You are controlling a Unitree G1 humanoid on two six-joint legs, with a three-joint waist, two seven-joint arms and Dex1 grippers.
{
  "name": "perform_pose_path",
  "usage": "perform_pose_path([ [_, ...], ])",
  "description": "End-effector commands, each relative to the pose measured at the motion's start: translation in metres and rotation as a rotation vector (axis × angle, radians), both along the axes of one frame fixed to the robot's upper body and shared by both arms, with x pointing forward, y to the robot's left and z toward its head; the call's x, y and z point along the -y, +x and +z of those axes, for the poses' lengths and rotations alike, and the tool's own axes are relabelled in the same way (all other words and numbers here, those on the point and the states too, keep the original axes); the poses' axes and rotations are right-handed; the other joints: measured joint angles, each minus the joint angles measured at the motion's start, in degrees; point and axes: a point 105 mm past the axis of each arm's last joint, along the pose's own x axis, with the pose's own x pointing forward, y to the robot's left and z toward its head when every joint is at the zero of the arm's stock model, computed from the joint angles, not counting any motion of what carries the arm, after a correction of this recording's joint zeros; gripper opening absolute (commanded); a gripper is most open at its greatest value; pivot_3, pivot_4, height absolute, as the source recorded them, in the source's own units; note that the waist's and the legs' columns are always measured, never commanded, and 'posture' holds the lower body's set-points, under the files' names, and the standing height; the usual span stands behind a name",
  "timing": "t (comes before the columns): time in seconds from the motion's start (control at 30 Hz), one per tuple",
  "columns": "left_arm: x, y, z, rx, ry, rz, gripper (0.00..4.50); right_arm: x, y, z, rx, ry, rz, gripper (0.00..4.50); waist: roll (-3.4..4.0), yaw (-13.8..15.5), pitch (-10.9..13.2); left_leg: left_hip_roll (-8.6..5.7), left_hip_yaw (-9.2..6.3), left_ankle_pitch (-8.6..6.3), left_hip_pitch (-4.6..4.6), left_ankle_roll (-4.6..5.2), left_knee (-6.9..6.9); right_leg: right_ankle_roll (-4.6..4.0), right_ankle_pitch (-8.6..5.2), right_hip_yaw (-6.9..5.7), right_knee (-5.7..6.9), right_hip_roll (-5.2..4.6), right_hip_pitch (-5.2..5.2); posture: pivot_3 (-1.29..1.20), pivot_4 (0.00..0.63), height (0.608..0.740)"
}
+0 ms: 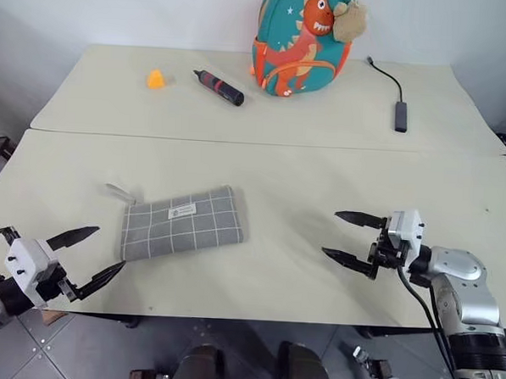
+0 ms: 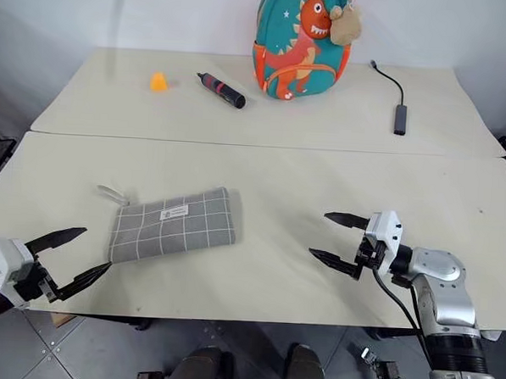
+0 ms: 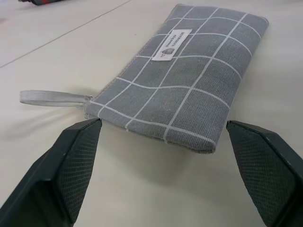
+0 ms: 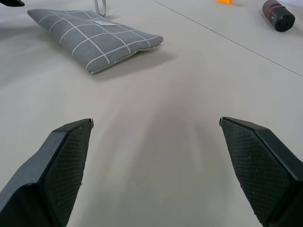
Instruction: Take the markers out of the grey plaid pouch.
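1. On the near table (image 1: 316, 286), the pouch (image 1: 183, 223) is laid flat, a bit left of the middle, with its zip end turned to the left.
2. A small white label (image 1: 182, 210) is seen on top of the pouch, and a pale loop (image 1: 119, 193) is stuck out from its left end.
3. The pouch is zipped shut, so no markers can be seen.
4. The left gripper (image 1: 91, 254) is held near the front left edge of the table, just beside the left end of the pouch, but not touching it.
5. Its two black fingers (image 3: 75, 161) are spread wide, and nothing is held between them.
6. The right gripper (image 1: 346, 238) is held over the table on the right side, well apart from the pouch.
7. Its fingers (image 4: 61, 170) are spread wide too, and nothing is held.
8. Both grippers are pointed in toward the pouch.
9. On the far table, a backpack (image 1: 301, 41) with a dinosaur is stood up against the wall.
10. A black marker (image 1: 218, 87) with a red band is laid left of the backpack, and a small orange thing (image 1: 157, 79) is found further left.
11. A dark cable (image 1: 394, 93) is laid to the right of the backpack.
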Motion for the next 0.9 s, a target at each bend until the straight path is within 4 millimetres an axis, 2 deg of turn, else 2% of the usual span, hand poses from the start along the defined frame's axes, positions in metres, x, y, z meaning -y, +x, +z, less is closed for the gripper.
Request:
perform_pose_path([
  [0.03,-0.001,-0.002,0.011,0.019,-0.019,-0.002,4.49,-0.003,0.000,0.005,0.025,0.000,0.021,4.50,0.00,0.0,0.0,0.00,0.00,0.00,0.00,0.00,0.00,0.00,0.00,0.00,0.00,0.00,0.00,0.00,0.150,0.740],
  [0.13,-0.007,-0.008,0.013,-0.033,-0.076,0.019,4.49,-0.010,-0.003,0.007,0.012,0.010,0.061,4.50,0.00,-0.1,0.0,0.05,0.00,0.00,0.00,0.00,0.00,0.00,0.00,0.00,0.01,0.00,0.00,0.00,0.150,0.740],
  [0.17,-0.016,-0.014,0.012,-0.120,-0.195,0.046,4.50,-0.022,-0.008,0.011,0.010,0.018,0.112,4.20,-0.01,-0.2,0.0,0.07,0.00,0.00,0.00,0.00,0.00,0.00,0.00,0.00,0.02,0.00,0.00,0.00,0.150,0.740],
  [0.23,-0.032,-0.024,0.013,-0.256,-0.432,0.104,4.50,-0.046,-0.014,0.018,0.013,0.019,0.202,3.91,-0.03,-0.6,0.0,0.26,0.00,0.00,-0.01,-0.01,0.00,-0.01,0.00,0.00,0.07,0.02,-0.05,0.00,0.150,0.740],
  [0.4,-0.052,-0.032,0.016,-0.395,-0.716,0.219,4.50,-0.087,-0.015,0.027,0.035,0.002,0.280,2.24,-0.06,-1.4,0.0,0.33,-0.02,0.01,0.05,-0.03,0.05,-0.04,-0.02,0.01,0.19,0.04,-0.05,0.00,0.150,0.740],
  [0.43,-0.052,-0.032,0.013,-0.435,-0.752,0.235,4.50,-0.098,-0.014,0.027,0.050,-0.007,0.296,1.76,-0.06,-1.4,0.0,0.33,-0.03,0.00,0.07,-0.05,0.05,-0.05,-0.03,0.01,0.21,0.03,-0.05,0.00,0.150,0.740],
  [0.47,-0.052,-0.031,0.013,-0.457,-0.788,0.242,4.50,-0.108,-0.012,0.027,0.064,-0.017,0.299,1.58,-0.07,-1.4,0.0,0.33,-0.03,0.00,0.06,-0.06,0.05,-0.05,-0.03,0.02,0.22,0.03,-0.06,0.00,0.150,0.740],
  [0.53,-0.054,-0.026,0.007,-0.521,-0.838,0.287,4.50,-0.126,-0.007,0.027,0.081,-0.023,0.297,0.90,-0.10,-1.3,0.0,0.31,-0.05,-0.01,0.06,-0.07,0.05,-0.08,-0.04,0.01,0.32,0.03,-0.12,0.00,0.150,0.740],
  [0.6,-0.047,-0.016,0.004,-0.602,-0.898,0.283,4.50,-0.149,0.003,0.024,0.104,-0.039,0.285,0.22,-0.17,-1.3,-0.1,0.30,-0.09,0.00,0.06,-0.11,0.05,-0.14,-0.07,0.01,0.44,0.03,-0.16,0.00,0.150,0.740],
  [0.63,-0.040,-0.010,0.001,-0.664,-0.913,0.272,4.50,-0.161,0.009,0.020,0.123,-0.064,0.276,0.05,-0.22,-1.3,-0.1,0.28,-0.12,0.01,0.05,-0.13,0.05,-0.16,-0.09,0.01,0.51,0.03,-0.19,0.00,0.150,0.740],
  [0.7,-0.029,0.002,0.004,-0.710,-0.941,0.229,4.50,-0.178,0.016,0.014,0.137,-0.104,0.280,0.05,-0.25,-1.4,-0.1,0.18,-0.15,0.06,0.08,-0.17,0.07,-0.20,-0.10,0.01,0.67,-0.02,-0.21,0.00,0.150,0.740],
  [0.9,-0.020,0.025,0.014,-0.775,-0.970,0.204,4.50,-0.197,0.027,0.006,0.139,-0.141,0.293,0.05,-0.32,-2.2,-0.1,-0.15,-0.24,0.06,0.07,-0.20,0.05,-0.23,-0.11,-0.04,1.10,-0.03,-0.44,0.00,0.150,0.740],
])
